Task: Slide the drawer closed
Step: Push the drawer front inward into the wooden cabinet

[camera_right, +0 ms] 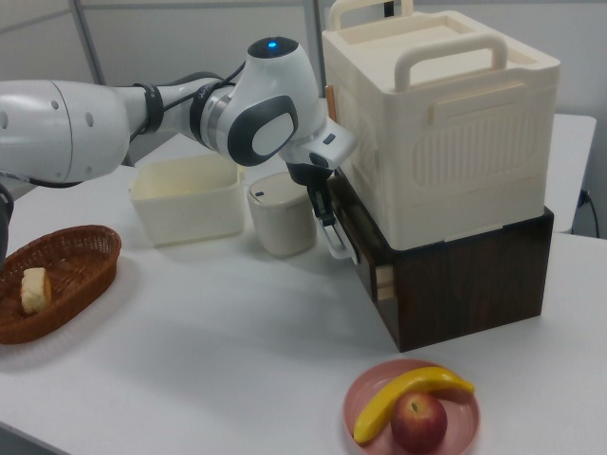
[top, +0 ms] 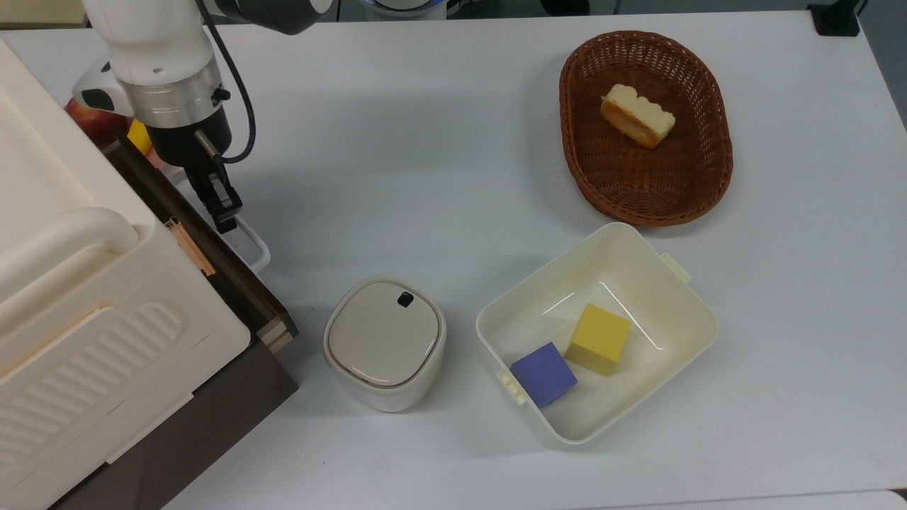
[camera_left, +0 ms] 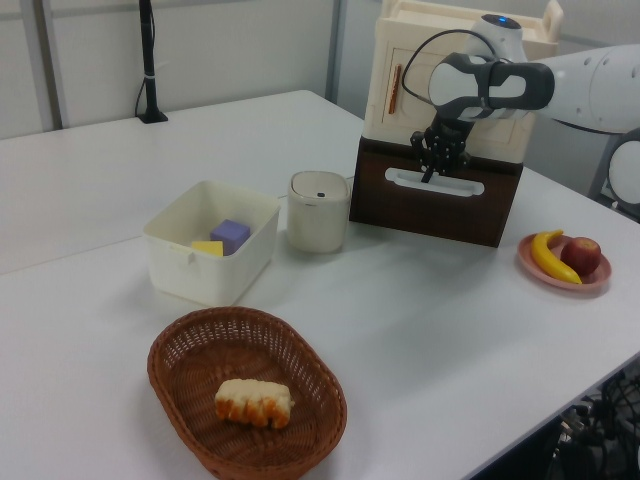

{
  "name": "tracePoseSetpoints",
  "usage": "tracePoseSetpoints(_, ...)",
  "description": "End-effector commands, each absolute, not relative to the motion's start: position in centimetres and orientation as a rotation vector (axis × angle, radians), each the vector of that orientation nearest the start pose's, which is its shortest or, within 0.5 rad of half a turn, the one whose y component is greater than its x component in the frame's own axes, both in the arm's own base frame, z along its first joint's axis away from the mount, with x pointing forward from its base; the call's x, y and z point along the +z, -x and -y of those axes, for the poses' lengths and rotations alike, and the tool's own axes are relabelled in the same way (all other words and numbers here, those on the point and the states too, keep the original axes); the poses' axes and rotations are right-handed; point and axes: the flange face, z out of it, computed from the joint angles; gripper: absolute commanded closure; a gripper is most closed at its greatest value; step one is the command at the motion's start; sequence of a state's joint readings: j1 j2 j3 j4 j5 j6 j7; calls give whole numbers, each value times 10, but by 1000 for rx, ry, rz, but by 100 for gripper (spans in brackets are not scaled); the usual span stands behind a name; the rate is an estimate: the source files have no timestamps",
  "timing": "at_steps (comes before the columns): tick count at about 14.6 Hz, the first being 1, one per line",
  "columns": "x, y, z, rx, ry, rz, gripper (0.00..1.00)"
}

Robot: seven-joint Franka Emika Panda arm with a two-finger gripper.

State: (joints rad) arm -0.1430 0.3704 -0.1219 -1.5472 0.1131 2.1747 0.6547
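White tabletop [top: 439, 120] stretches across all we see, and we take things from largest down. At the top view's left stands a dark brown cabinet [camera_right: 474, 275] with a big cream plastic box [camera_right: 446, 114] stacked on top of it. From that cabinet the drawer [top: 244, 294] sticks out just a little; we see its light-wood edge and dark front panel at the top view's left, with the white loop handle [top: 254, 244] projecting from the front. In the left view the drawer front sits near the table's far side, in the right half of the picture.

We see the white arm [camera_right: 76, 118] reach in from the right view's left, and its gripper [top: 221, 212] points down right at the handle. Its dark fingers look pressed close together, but we cannot tell whether they pinch the handle or only bear against it.

Next in size, a brown wicker basket [top: 712, 170] holds a piece of bread [top: 636, 115], well apart from the drawer. Near it a cream bin [top: 673, 312] contains a yellow cube [top: 599, 338] and a purple cube [top: 543, 373]. A small beige lidded canister [top: 384, 343] stands between the bin and the cabinet. Beside the cabinet, a pink plate [camera_right: 365, 398] carries a banana [camera_right: 403, 393] and an apple [camera_right: 418, 423].
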Motion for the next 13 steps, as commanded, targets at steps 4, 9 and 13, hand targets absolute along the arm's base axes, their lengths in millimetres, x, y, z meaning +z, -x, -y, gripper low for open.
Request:
tracePoseSetpoints(4, 474, -676, 170, -418, 2666, -1365, 100)
tracePoseSetpoints(9, 477, -676, 164, -420, 2681, -1335, 100)
tracePoseSetpoints(13, 487, -675, 155, -429, 2674, -1317, 100)
